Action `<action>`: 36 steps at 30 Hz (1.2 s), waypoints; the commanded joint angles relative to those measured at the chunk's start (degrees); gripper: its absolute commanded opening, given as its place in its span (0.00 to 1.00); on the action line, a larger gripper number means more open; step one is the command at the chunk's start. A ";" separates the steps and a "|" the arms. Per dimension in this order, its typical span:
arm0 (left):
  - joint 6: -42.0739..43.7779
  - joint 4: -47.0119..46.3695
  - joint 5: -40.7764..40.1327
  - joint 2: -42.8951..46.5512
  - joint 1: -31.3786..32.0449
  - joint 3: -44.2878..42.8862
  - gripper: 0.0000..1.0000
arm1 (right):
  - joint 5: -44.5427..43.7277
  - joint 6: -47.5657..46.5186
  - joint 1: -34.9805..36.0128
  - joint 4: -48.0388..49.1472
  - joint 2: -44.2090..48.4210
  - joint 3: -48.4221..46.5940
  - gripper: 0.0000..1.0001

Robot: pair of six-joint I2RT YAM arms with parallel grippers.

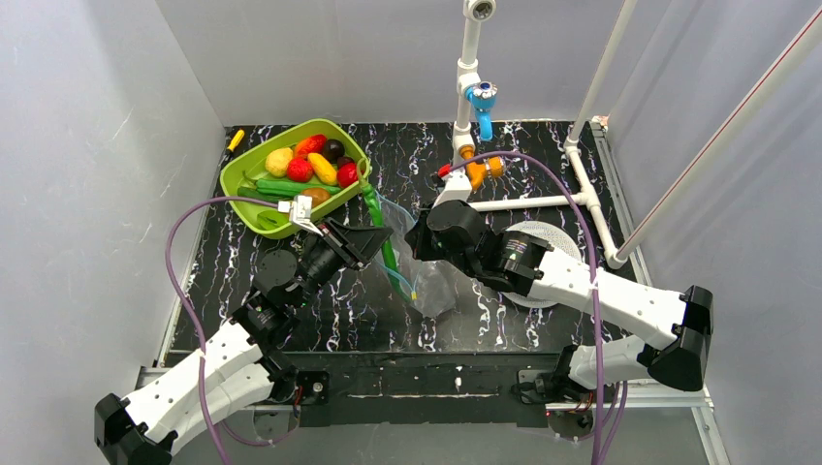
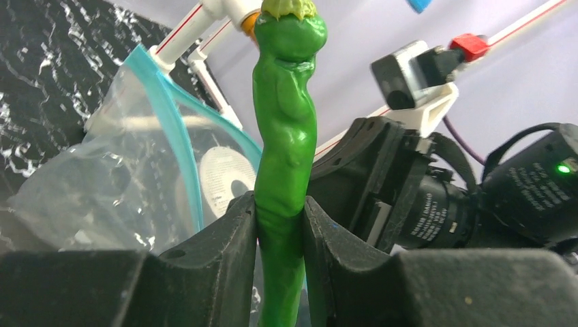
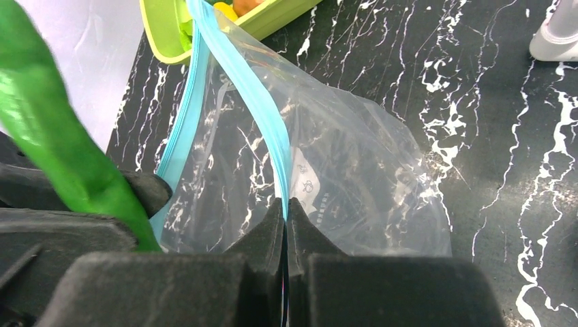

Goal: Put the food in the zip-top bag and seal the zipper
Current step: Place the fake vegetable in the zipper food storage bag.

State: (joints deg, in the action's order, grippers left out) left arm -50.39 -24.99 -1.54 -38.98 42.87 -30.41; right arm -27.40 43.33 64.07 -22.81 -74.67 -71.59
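My left gripper (image 2: 281,211) is shut on a long glossy green toy vegetable (image 2: 286,136) and holds it upright, right beside the open mouth of the zip-top bag (image 2: 102,184). In the top view the vegetable (image 1: 389,247) hangs at the bag's left edge. My right gripper (image 3: 286,208) is shut on one side of the light blue zipper (image 3: 252,102) and holds that edge of the clear bag (image 3: 354,177) up. The two zipper strips stand apart. The rest of the food (image 1: 310,165) lies in the lime-green tray (image 1: 242,184).
A white pipe frame (image 1: 543,201) with a blue and orange fitting (image 1: 482,97) stands at the back right. A white round disc (image 1: 557,232) lies under my right arm. A small yellow piece (image 1: 235,139) lies behind the tray. Grey walls close both sides.
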 commanded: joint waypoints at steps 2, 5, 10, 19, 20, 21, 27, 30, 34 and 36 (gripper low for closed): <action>-1.10 8.42 -1.81 -1.06 0.20 -2.37 0.03 | -4.37 -0.21 -0.34 4.24 1.53 0.28 0.01; -2.53 7.55 -0.09 -2.45 0.20 -2.46 0.04 | -4.07 -1.07 -0.44 7.66 0.70 0.99 0.01; -5.34 3.47 1.12 -3.20 0.21 -1.39 0.06 | -3.75 -1.51 -0.53 9.90 -1.30 0.30 0.01; -9.29 2.27 -4.68 -1.30 0.19 1.04 0.11 | -4.12 -0.09 -0.57 11.63 0.55 3.74 0.01; -10.80 2.18 -4.73 -1.53 0.24 1.66 0.11 | -4.34 -0.01 -0.60 11.97 0.82 4.15 0.01; -11.88 2.12 -4.46 -1.82 0.20 2.06 0.11 | -4.45 -0.16 -0.61 12.19 1.12 4.44 0.01; -13.65 2.05 -2.38 -2.50 0.20 2.39 0.19 | -4.36 0.15 -1.63 13.07 1.53 4.58 0.01; -13.51 2.64 -1.91 -2.67 0.22 2.29 0.27 | -3.38 0.46 -2.14 13.60 1.53 4.36 0.01; -13.07 3.36 0.08 -2.74 0.21 1.89 0.52 | -3.07 0.60 -2.66 13.31 2.29 4.46 0.01; -11.46 6.52 1.20 -2.64 0.19 0.44 0.61 | -2.71 0.78 -3.09 13.38 2.76 5.06 0.01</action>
State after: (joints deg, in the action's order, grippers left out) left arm -63.81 -21.02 -2.52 -41.91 42.87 -27.90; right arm -29.76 43.33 61.76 -13.06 -74.70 -66.74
